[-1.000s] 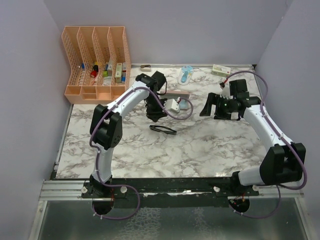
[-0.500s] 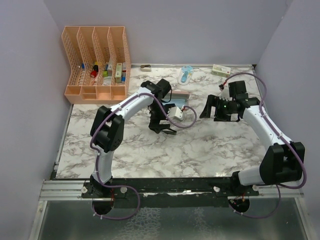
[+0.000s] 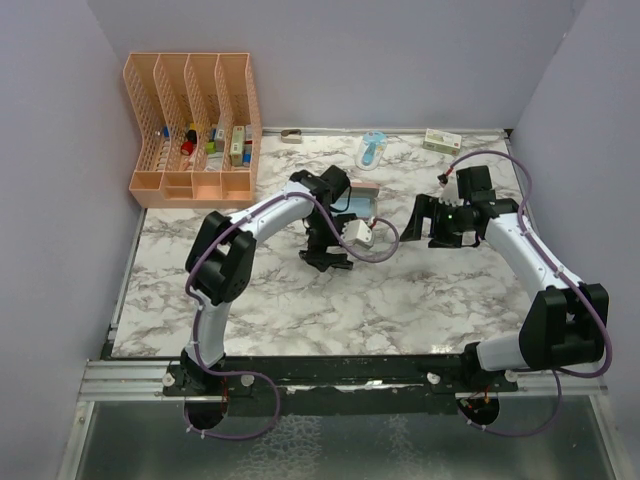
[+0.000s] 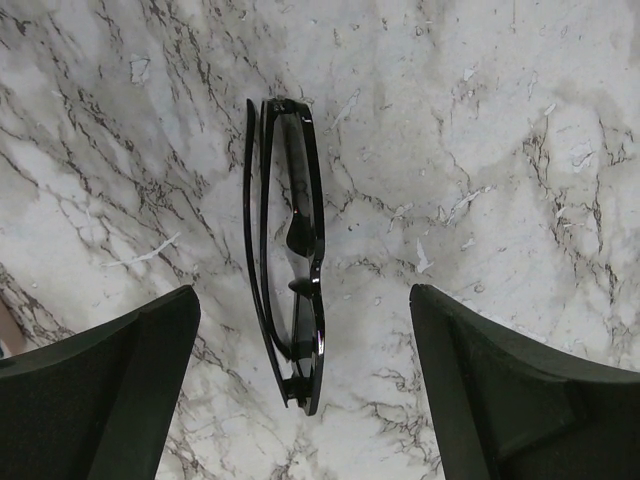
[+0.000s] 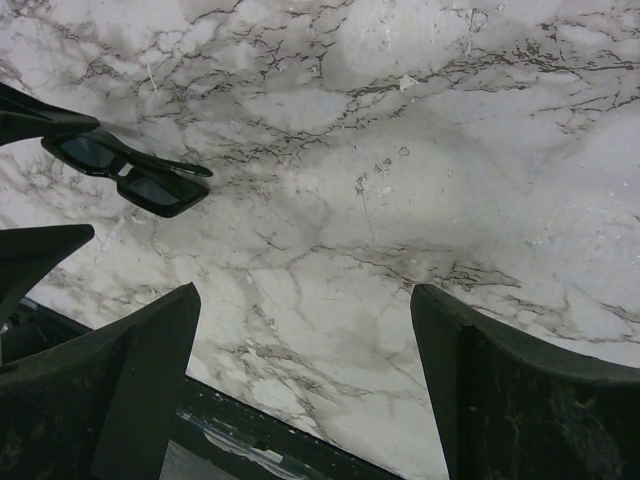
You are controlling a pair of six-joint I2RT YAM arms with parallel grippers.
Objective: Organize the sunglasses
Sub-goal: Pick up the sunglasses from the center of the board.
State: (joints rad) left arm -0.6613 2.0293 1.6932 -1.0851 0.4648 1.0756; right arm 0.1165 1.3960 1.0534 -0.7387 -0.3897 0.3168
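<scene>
Small black folded sunglasses [image 4: 290, 250] lie on the white marble table [image 4: 500, 150], centred between the fingers of the wide-open, empty left gripper [image 4: 302, 292], apparently lined up for a pinch; the right gripper [image 5: 300, 290] hovers open and empty at their 3 o'clock.

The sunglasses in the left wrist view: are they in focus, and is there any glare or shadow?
Left wrist view: the sunglasses are sharp and evenly lit, with no glare; the left gripper's fingers look dark and soft-edged. Right wrist view: no hard shadow beside them. Top external view: they are too small to judge.
</scene>
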